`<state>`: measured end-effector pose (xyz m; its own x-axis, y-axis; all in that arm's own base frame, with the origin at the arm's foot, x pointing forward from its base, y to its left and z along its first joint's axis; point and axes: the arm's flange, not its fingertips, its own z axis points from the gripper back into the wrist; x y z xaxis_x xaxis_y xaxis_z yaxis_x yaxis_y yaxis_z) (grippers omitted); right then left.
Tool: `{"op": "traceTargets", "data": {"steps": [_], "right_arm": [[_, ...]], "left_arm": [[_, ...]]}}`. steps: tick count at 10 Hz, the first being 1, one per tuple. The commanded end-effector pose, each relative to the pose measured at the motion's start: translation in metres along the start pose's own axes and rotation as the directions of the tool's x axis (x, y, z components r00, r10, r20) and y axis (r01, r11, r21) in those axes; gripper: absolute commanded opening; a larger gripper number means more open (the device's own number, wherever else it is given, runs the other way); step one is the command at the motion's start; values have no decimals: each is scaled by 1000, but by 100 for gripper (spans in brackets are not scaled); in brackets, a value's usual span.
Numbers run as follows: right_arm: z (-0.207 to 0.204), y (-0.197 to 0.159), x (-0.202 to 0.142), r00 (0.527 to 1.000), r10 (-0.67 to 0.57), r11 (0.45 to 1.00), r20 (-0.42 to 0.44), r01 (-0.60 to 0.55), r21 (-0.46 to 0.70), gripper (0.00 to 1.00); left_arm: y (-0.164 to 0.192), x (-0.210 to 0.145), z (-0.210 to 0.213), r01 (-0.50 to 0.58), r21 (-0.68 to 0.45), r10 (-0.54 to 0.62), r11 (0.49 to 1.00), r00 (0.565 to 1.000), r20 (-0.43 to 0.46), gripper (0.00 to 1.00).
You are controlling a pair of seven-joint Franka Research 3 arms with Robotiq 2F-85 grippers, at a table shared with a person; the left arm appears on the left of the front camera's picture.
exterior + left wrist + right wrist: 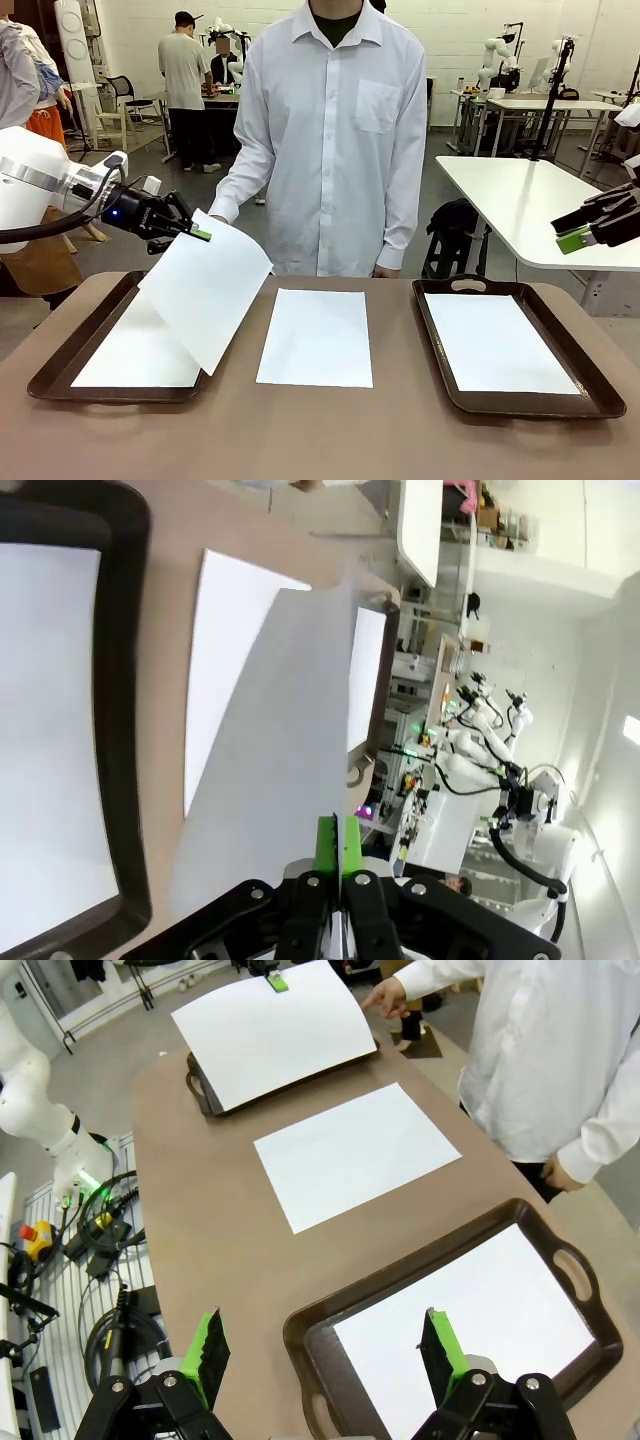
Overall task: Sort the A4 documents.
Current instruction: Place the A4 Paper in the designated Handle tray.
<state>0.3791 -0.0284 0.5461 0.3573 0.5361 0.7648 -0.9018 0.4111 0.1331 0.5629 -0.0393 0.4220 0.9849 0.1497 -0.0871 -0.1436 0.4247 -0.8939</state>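
Observation:
My left gripper is shut on the top corner of a white A4 sheet, which hangs tilted above the left brown tray. In the left wrist view the green pads pinch that sheet. Another sheet lies in the left tray. A third sheet lies flat on the table between the trays. A further sheet lies in the right tray. My right gripper hovers open high up off to the right of the right tray, fingers wide apart.
A person in a white shirt stands at the table's far edge, one hand near my left gripper, the other at the edge. The brown tabletop is bare in front. A white table stands behind at right.

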Motion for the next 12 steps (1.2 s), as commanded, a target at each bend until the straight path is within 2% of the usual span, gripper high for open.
{"op": "traceTargets", "data": {"steps": [1,2,3,4,7,9,12], "right_arm": [[-2,0,-1,1000,-3,1000,-5,3,1,100],[-2,0,-1,1000,-3,1000,-5,3,1,100],[-2,0,-1,1000,-3,1000,-5,3,1,100],[-2,0,-1,1000,-3,1000,-5,3,1,100],[-2,0,-1,1000,-3,1000,-5,3,1,100],[-2,0,-1,1000,-3,1000,-5,3,1,100],[-2,0,-1,1000,-3,1000,-5,3,1,100]], "left_arm": [[13,8,8,-63,25,62,998,997,50,1],[23,15,13,-84,23,83,996,995,47,1],[30,19,15,-53,31,51,998,997,64,1],[37,21,16,9,63,-9,998,1000,-2,1],[48,20,38,111,160,-94,981,990,-109,1],[59,30,42,116,204,-97,972,990,-101,1],[85,42,35,50,293,-34,955,998,-60,1]]}}
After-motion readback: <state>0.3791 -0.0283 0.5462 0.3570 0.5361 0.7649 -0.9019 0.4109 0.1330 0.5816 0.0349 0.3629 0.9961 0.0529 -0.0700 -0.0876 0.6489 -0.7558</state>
